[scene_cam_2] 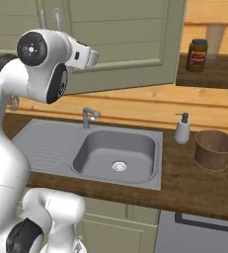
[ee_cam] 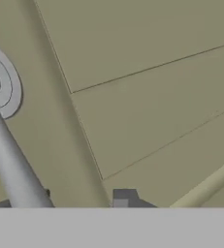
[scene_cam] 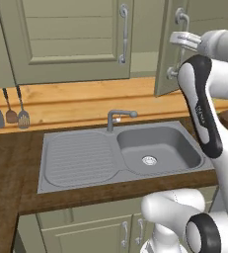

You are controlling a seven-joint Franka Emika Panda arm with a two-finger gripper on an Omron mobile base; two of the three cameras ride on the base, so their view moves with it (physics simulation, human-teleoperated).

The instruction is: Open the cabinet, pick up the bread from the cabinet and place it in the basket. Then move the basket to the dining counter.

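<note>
- Though the cabinet's right door (scene_cam: pixel 166 54) stands swung partway open above the sink (scene_cam: pixel 125 153), the bread has not been fetched; I see none
- the gripper (scene_cam: pixel 184 39) is at the silver bar handle (ee_cam: pixel 9 160); whether its fingers pinch it, I cannot tell
- the basket (scene_cam_2: pixel 215 149) waits right of the sink, unmoved
</note>
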